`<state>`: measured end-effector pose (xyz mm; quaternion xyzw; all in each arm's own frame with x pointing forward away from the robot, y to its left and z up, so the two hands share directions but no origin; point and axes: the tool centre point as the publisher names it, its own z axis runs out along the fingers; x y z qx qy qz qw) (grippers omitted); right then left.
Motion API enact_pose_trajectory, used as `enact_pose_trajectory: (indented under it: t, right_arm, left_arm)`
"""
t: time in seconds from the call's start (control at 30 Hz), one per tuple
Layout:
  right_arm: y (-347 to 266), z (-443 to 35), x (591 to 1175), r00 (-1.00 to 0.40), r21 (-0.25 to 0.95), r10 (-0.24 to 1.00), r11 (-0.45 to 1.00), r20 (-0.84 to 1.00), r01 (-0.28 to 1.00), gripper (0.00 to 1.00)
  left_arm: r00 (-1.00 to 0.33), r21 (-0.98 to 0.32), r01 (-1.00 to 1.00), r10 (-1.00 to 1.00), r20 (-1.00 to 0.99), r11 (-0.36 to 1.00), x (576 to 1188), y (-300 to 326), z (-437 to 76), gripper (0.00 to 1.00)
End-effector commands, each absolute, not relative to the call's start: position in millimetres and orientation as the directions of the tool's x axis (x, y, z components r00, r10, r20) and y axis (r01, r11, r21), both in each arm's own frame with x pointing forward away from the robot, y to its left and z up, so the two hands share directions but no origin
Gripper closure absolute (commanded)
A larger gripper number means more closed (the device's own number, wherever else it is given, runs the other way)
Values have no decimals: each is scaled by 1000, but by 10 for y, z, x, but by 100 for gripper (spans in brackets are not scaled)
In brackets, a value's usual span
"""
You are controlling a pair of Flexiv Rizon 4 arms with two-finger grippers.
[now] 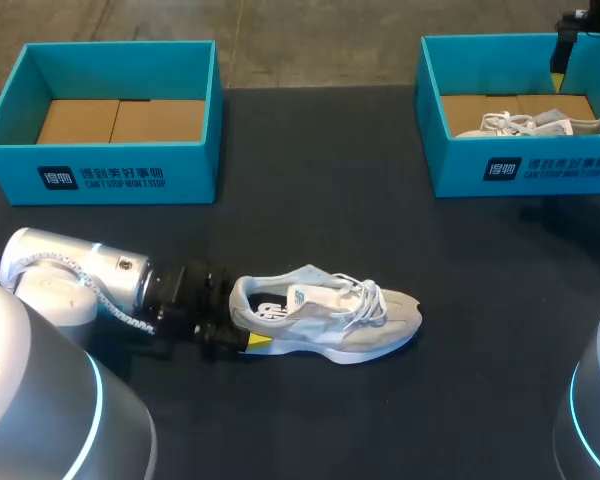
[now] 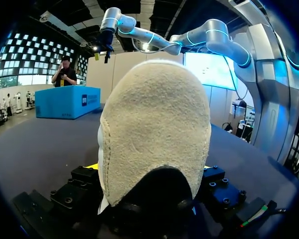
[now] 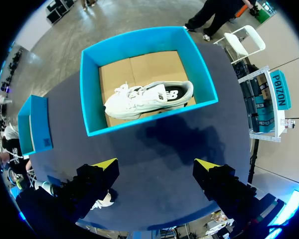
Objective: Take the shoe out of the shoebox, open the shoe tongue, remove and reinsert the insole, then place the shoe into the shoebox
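Note:
A pale grey and white shoe (image 1: pixel 325 315) lies on the dark table, toe pointing right. My left gripper (image 1: pixel 245 322) comes in from the left and is shut on its heel. In the left wrist view the suede heel (image 2: pixel 154 124) fills the space between the fingers, whose yellow tips just show at either side. My right gripper (image 1: pixel 565 45) hangs open high over the right blue shoebox (image 1: pixel 525 165), with nothing between its fingers (image 3: pixel 102 167). Under it, that shoebox (image 3: pixel 139 125) holds a second white shoe (image 3: pixel 147 99), also seen from the head view (image 1: pixel 540 123).
An open blue shoebox (image 1: pixel 100 170) with a bare cardboard floor stands at the back left, also in the right wrist view (image 3: pixel 35 129). The dark tabletop (image 1: pixel 320 190) stretches between the two boxes and in front of the shoe.

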<state>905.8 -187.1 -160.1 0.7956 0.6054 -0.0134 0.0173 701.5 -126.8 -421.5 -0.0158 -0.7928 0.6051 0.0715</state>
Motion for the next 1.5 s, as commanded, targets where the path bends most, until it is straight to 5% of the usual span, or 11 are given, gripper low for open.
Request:
enact_pose_trajectory:
  t: [0.03, 0.3, 0.97, 1.5]
  right_arm:
    - [-1868, -1603, 9052, 268, 13, 963, -267, -42, 963, 0]
    - [-1807, -1412, 9142, 273, 65, 960, -269, -60, 961, 0]
    - [-356, -1327, 8690, 407, 37, 910, -405, -78, 914, 0]
    - [-300, -1232, 8759, 403, 60, 913, -400, -66, 915, 0]
  left_arm:
    - [-990, -961, -62, 108, 94, 268, 7019, -1253, -4268, 100]
    - [-990, -961, -62, 108, 94, 268, 7019, -1253, -4268, 100]
    - [-990, -961, -62, 108, 94, 268, 7019, -1253, -4268, 100]
    - [-990, -961, -62, 108, 94, 268, 7019, -1253, -4268, 100]
